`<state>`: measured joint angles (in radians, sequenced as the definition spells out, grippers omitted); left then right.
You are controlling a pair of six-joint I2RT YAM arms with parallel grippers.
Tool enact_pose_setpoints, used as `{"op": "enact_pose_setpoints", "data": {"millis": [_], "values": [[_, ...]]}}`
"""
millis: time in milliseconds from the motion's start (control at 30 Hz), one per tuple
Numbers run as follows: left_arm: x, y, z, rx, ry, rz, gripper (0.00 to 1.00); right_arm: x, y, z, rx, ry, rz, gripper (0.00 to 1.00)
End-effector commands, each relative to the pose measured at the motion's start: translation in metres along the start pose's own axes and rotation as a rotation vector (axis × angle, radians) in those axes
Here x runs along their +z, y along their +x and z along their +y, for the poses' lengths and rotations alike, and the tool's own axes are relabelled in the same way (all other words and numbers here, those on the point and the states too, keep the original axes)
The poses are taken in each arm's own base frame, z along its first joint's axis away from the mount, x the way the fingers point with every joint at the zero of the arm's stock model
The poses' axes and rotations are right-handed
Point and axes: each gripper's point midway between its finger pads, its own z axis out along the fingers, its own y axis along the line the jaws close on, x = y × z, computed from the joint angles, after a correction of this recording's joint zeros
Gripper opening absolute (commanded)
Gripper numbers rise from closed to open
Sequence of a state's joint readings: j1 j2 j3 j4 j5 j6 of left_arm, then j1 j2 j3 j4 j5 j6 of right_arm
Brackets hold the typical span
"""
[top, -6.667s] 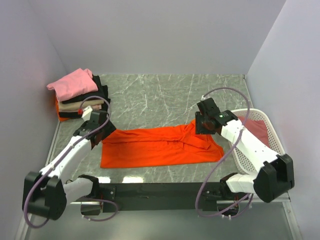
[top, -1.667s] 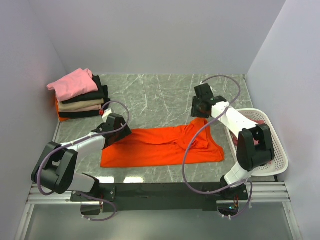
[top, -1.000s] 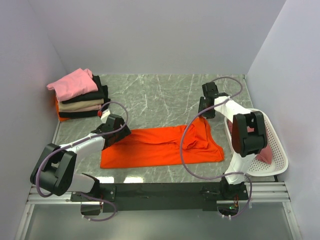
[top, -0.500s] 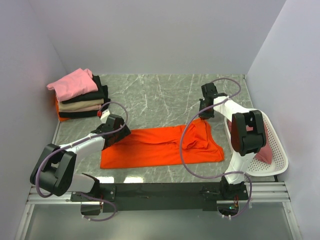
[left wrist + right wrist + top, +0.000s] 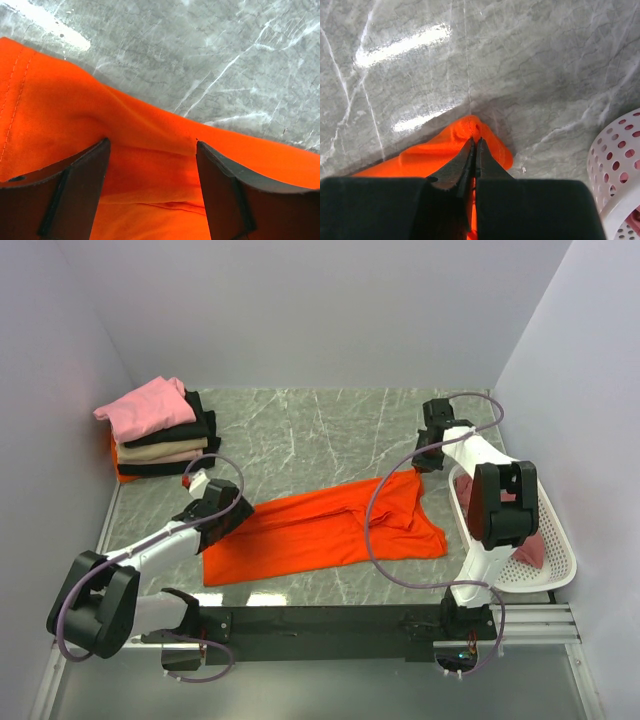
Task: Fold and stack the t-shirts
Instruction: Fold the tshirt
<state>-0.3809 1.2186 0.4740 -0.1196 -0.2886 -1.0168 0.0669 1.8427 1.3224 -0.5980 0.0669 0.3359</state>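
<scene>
A bright orange t-shirt (image 5: 320, 530) lies stretched slantwise across the marble table, partly folded, with loose folds at its right end. My right gripper (image 5: 421, 466) is shut on the shirt's far right corner; in the right wrist view the jaws (image 5: 474, 141) pinch a raised peak of orange cloth (image 5: 487, 137). My left gripper (image 5: 236, 516) is at the shirt's left end, open. In the left wrist view its fingers (image 5: 75, 190) straddle a soft ridge of orange cloth (image 5: 150, 125) without closing on it. More folded t-shirts form a stack (image 5: 160, 435) at the back left, a pink one (image 5: 148, 406) on top.
A white lattice basket (image 5: 556, 560) stands at the right edge with a dusty rose-red t-shirt (image 5: 530, 546) inside; its rim (image 5: 620, 170) shows close to my right gripper. Grey walls enclose the table on three sides. Bare marble (image 5: 320, 435) lies behind the orange shirt.
My right gripper has shut on the shirt's far right corner and drawn it back and to the right, stretching the shirt slantwise. My left gripper has shifted slightly left and nearer, still open.
</scene>
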Motion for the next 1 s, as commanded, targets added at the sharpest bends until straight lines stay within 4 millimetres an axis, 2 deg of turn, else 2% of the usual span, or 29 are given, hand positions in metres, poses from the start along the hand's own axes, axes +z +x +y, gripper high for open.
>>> {"op": "enact_pose_setpoints", "data": {"millis": [0, 100, 133, 200, 233, 333, 433, 533, 767, 967], "values": [[-0.002, 0.015, 0.039, 0.019, -0.129, 0.034, 0.77, -0.008, -0.028, -0.008, 0.034, 0.023, -0.072, 0.0], [-0.002, 0.014, 0.037, 0.021, -0.126, 0.033, 0.76, -0.008, -0.032, -0.01, 0.039, 0.016, -0.073, 0.03], [-0.001, 0.014, 0.036, 0.023, -0.124, 0.033, 0.76, -0.008, -0.032, -0.01, 0.04, 0.014, -0.07, 0.14], [0.001, 0.014, 0.036, 0.027, -0.124, 0.036, 0.76, -0.014, -0.035, -0.007, 0.037, -0.003, -0.08, 0.25], [0.001, 0.013, 0.034, 0.032, -0.12, 0.035, 0.76, -0.017, -0.036, -0.006, 0.035, -0.014, -0.084, 0.33], [0.003, 0.013, 0.03, 0.041, -0.113, 0.041, 0.76, -0.029, -0.038, 0.0, 0.028, -0.059, -0.115, 0.42], [0.004, 0.011, 0.026, 0.046, -0.104, 0.04, 0.76, -0.037, -0.032, 0.01, 0.009, -0.135, -0.117, 0.45], [0.004, 0.01, 0.026, 0.049, -0.109, 0.039, 0.76, -0.035, -0.018, 0.018, -0.009, -0.191, -0.072, 0.45], [0.003, 0.01, 0.026, 0.053, -0.109, 0.038, 0.76, -0.021, 0.016, 0.022, -0.006, -0.244, 0.01, 0.46], [0.004, 0.011, 0.027, 0.054, -0.113, 0.043, 0.77, -0.011, 0.029, 0.022, -0.014, -0.247, 0.05, 0.45]]}}
